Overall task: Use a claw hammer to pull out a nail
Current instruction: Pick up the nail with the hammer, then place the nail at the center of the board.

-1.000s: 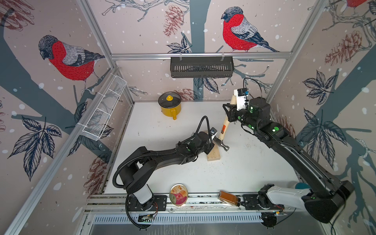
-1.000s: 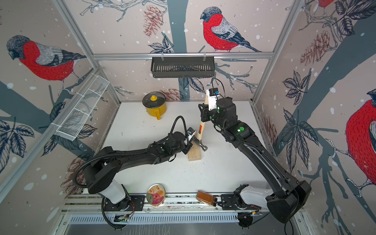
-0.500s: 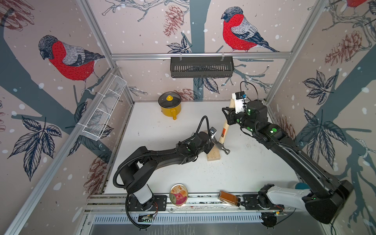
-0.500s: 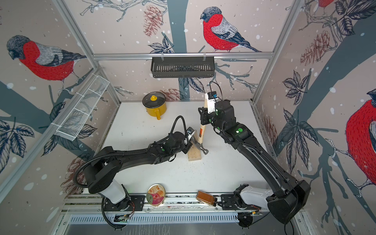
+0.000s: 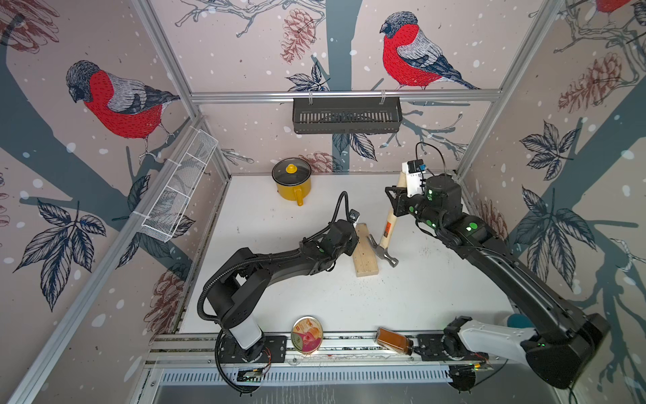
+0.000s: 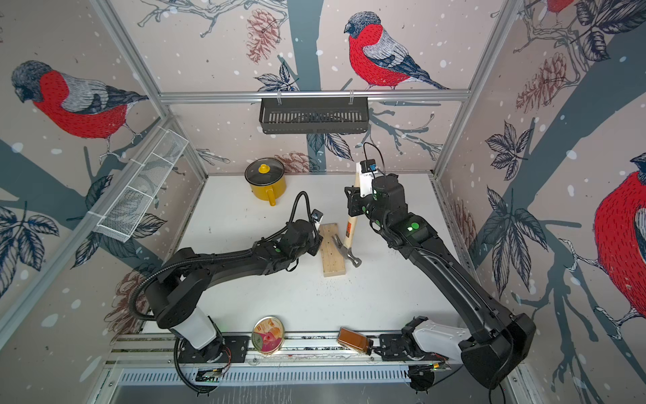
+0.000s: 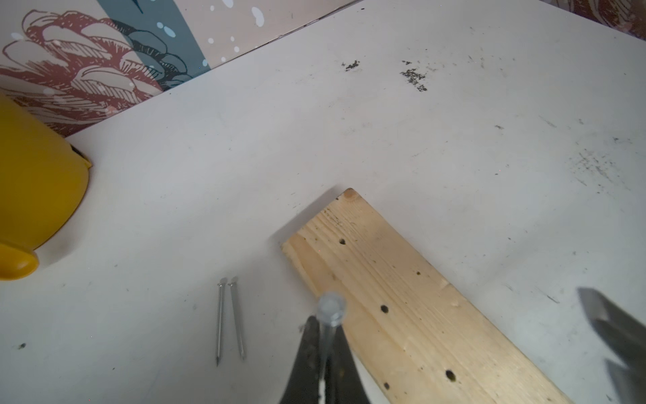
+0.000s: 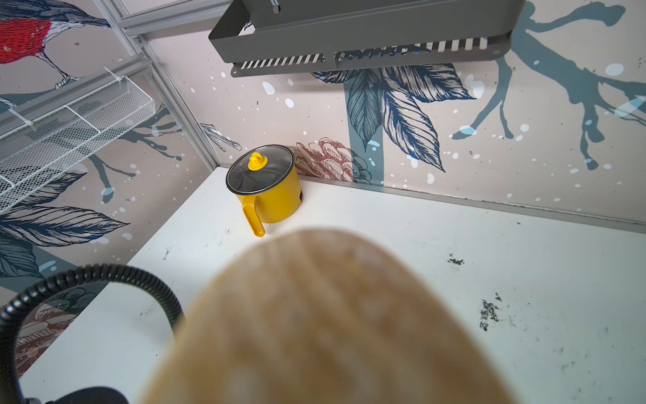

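Hammer: held by the right gripper. The handle sloped up through the jaws, and its blurred butt covered the lower middle of the right wrist view. The head hung low, below that gripper, at the block's long edge.
Right gripper: clamped on the upper handle, well above the head.
Left gripper: closed on a nail, whose head stuck out just past the tips.
Block: lay flat, just beyond the left fingertips and between the two grippers in both top views.
Holes: there were several, all empty where visible. No nail stood in the wood that showed.
Loose nails: two lay side by side, beside the left gripper and off the block.
Claw: sat across the block from the left gripper, too blurred to tell whether anything was in its split.
Done: the pull looked finished. The held nail pointed back into the grip, so it was free of the wood.
Left: probably only setting down the nail and hammer, though part of the block was hidden, so another nail could not be ruled out.
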You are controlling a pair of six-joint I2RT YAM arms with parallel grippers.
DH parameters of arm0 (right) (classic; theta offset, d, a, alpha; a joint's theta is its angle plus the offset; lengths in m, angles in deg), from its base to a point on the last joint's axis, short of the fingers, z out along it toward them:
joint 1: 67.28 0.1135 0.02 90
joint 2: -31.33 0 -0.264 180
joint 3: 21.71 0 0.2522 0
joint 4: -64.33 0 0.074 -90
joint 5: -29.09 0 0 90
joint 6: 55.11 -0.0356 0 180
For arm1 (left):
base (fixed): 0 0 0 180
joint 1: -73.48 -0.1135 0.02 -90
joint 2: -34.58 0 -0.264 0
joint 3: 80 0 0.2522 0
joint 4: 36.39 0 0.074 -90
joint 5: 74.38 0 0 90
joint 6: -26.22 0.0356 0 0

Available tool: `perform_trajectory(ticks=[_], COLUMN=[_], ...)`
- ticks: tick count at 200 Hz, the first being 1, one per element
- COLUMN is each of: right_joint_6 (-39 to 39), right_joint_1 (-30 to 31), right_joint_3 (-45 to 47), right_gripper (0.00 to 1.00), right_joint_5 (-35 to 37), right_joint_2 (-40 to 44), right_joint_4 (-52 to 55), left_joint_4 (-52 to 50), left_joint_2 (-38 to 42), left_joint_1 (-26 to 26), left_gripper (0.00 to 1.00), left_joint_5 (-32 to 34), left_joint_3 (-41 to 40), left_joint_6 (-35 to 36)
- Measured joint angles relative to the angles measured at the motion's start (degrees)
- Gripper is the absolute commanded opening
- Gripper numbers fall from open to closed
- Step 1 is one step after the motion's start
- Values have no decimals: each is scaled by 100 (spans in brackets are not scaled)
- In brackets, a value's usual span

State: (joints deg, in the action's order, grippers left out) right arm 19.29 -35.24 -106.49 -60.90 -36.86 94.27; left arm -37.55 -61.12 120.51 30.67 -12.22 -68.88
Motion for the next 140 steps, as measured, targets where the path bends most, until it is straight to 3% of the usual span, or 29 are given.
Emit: perform_trajectory(ticks=[97, 140], right_joint_6=[44, 48], right_joint_1=[-26, -140], right_joint_3=[240, 363], right_gripper=[0, 0], right_joint_5=[116, 190], right_joint_2=[39, 101], right_joint_4=[-79, -87], left_joint_4=[-994, -1366], left_joint_2=[-647, -841], left_joint_1=[-577, -1091], left_gripper=[0, 0], left_joint_5=[765, 564], left_joint_3=[673, 721], left_joint_6=[-734, -1121])
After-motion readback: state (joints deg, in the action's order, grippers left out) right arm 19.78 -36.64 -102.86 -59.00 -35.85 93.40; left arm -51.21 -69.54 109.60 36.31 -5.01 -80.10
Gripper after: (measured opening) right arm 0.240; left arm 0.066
